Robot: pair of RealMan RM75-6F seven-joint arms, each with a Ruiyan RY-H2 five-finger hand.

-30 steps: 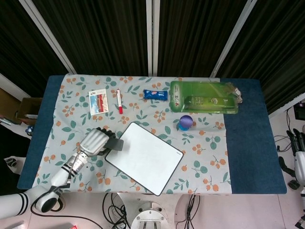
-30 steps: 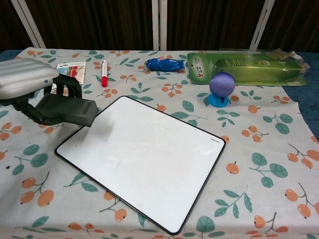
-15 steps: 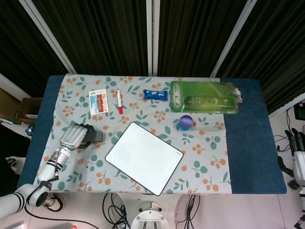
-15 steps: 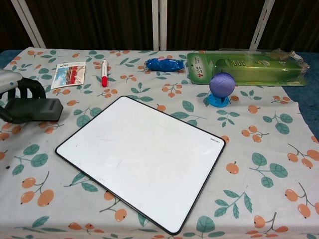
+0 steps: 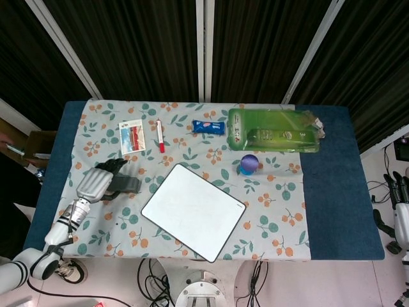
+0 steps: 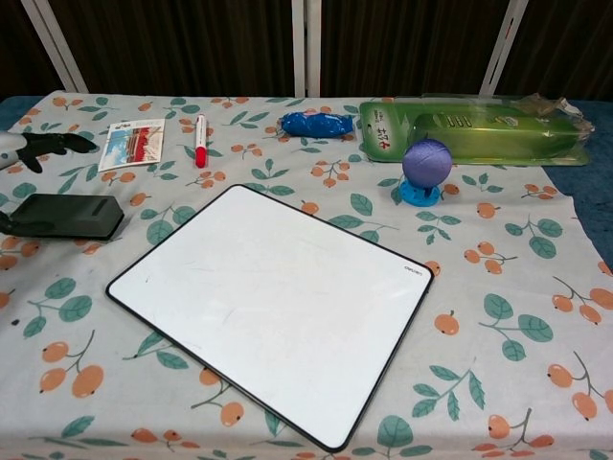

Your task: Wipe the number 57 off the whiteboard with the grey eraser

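Resting beside your left hand (image 5: 96,183), fingers spread and empty, the grey eraser (image 6: 63,216) lies left of the clean whiteboard (image 6: 273,302).

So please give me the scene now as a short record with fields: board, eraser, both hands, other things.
whiteboard: blank, no 57 visible, lies flat on the cloth
grey eraser: on the cloth, left of the board, apart from it
left robot hand: fingers spread over the eraser's left end, not gripping
right robot hand: beside the table, holds nothing
others: red marker, purple ball
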